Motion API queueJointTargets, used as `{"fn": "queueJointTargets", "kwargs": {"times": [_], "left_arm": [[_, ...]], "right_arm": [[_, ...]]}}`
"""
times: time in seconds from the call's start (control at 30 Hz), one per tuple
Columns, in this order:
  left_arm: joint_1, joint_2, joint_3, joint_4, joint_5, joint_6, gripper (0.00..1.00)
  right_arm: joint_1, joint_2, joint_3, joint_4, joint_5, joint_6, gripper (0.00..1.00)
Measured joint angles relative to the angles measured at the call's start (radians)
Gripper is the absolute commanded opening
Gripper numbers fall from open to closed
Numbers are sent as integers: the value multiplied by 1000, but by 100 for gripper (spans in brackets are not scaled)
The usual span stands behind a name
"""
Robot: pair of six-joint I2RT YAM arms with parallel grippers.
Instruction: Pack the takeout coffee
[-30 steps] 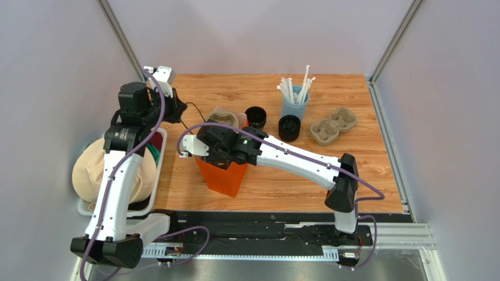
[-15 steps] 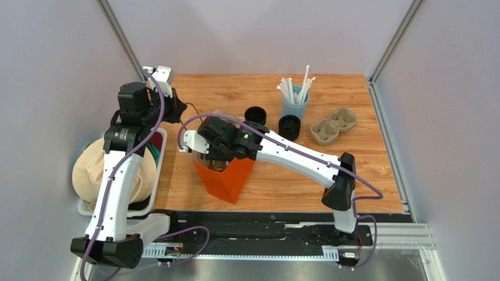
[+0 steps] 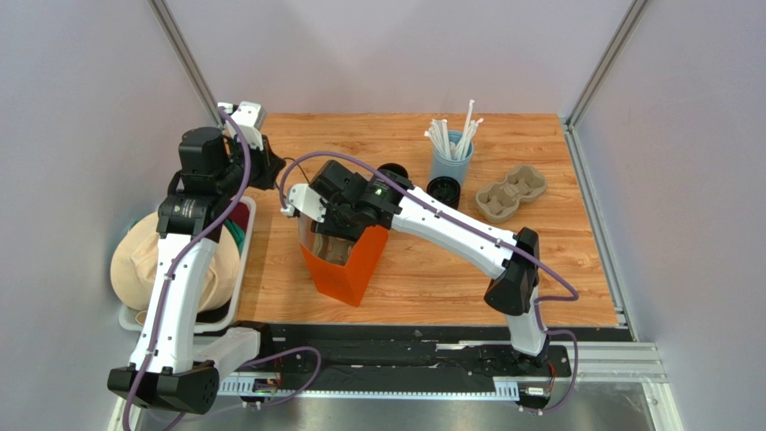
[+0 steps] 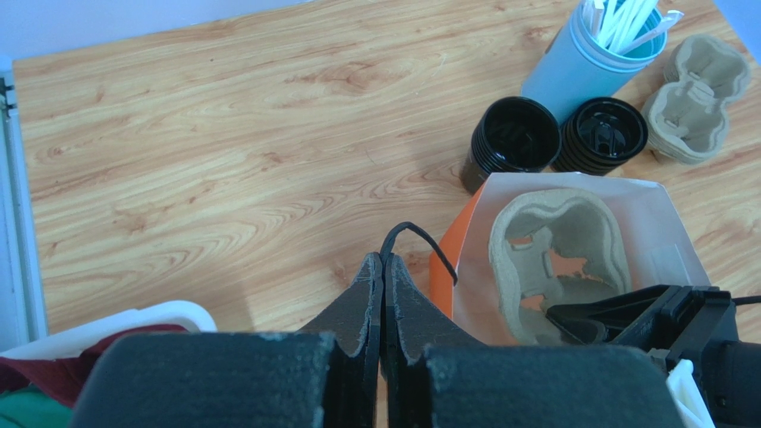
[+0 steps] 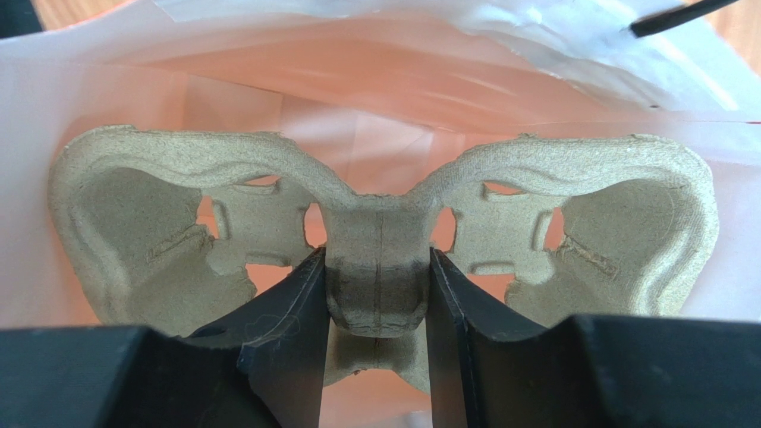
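The takeout coffee cup [image 3: 393,170] is small, black and open, standing on the table behind my right arm; it also shows in the left wrist view [image 4: 511,143]. A black ribbed lid piece [image 3: 443,192] stands beside it [image 4: 607,135]. My left gripper [image 3: 273,167] is shut on the black string handle [image 4: 413,236] of the orange paper bag [image 3: 346,265]. My right gripper [image 5: 377,267] is shut on the middle web of a cardboard cup tray [image 5: 375,223], held inside the bag's mouth [image 4: 554,241].
A pale blue cup of white straws [image 3: 451,160] and a second cardboard tray [image 3: 511,193] stand at the back right. A white bin [image 3: 244,260] with a beige cloth bundle [image 3: 144,260] sits off the table's left edge.
My right wrist has turned in place over the bag's mouth, and the tray is now hidden under it in the top view. The bag has shifted slightly. The left arm holds still.
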Motion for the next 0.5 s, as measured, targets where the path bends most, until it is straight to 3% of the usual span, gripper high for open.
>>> {"fn": "queueJointTargets", "kwargs": {"times": [0.5], "left_arm": [[1, -10, 0, -1, 4, -3, 0]], "right_arm": [[-73, 78, 77, -68, -141, 83, 19]]}}
